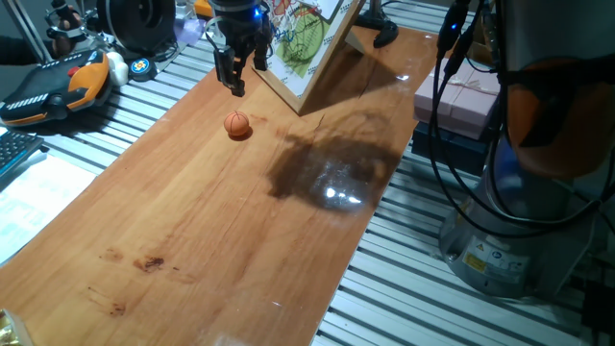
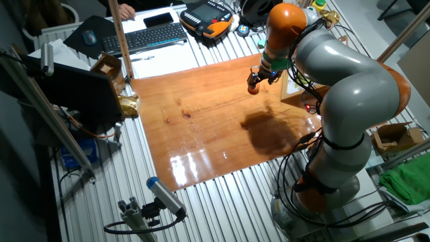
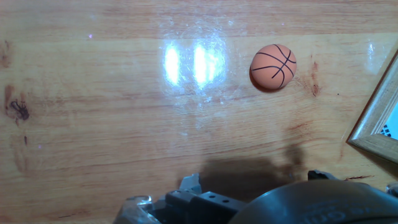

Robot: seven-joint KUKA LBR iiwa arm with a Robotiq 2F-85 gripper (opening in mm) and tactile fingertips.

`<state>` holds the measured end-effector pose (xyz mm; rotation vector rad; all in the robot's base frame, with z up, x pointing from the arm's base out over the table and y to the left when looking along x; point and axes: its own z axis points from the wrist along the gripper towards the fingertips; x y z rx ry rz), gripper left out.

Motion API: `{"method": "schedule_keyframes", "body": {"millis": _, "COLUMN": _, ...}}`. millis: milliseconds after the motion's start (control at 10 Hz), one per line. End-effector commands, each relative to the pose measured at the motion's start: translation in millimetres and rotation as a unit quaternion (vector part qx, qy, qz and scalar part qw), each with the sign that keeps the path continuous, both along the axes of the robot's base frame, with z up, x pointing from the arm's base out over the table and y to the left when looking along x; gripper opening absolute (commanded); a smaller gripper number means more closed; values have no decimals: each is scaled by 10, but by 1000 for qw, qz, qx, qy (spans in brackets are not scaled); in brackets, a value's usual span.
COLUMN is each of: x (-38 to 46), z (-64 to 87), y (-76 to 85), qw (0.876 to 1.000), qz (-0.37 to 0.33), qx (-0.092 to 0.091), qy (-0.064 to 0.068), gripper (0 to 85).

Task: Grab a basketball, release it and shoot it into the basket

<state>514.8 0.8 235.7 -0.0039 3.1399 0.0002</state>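
Pincer (image 1: 236,82) empty, spread wide; hand view alone shows basketball (image 3: 273,66) seams.

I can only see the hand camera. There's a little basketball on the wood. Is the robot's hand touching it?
Observer: No. The gripper hangs above the table, and the basketball lies on the wood apart from it.
Operator: Where's the basket? I only see a wooden corner.
Observer: That corner belongs to a tilted board right beside the gripper. The basket, with its net, is fixed on the board's face.
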Motion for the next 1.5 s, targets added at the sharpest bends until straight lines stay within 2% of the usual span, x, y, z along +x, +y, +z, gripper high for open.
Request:
{"method": "schedule_keyframes", "body": {"millis": 0, "x": 1, "z": 1, "y": -1, "qw": 976, "qz": 154, "qx": -48, "qy": 147, "gripper": 10}}
{"method": "schedule_keyframes", "body": {"millis": 1400, "x": -2, "z": 0, "y": -1, "qw": 975, "qz": 163, "qx": -46, "qy": 146, "gripper": 10}}
